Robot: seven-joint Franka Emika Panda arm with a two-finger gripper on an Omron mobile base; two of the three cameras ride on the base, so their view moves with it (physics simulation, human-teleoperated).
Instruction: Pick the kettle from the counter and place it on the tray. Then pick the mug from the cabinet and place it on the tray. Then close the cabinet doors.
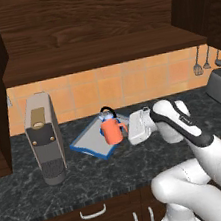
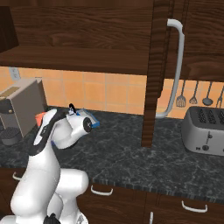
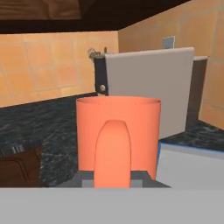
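Over the tray's [image 1: 89, 142] right edge the gripper [image 1: 131, 129] clamps the mug [image 1: 112, 131]; kettle [image 1: 106, 114] half hidden behind it, right base view buries both behind the arm

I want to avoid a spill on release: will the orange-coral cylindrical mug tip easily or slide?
The orange-coral cylindrical mug looks stiff, and its wide straight body probably stands steadily. Its side handle faces the hand, which may pull it slightly off balance. On the blue-rimmed grey tray it could slide if nudged.
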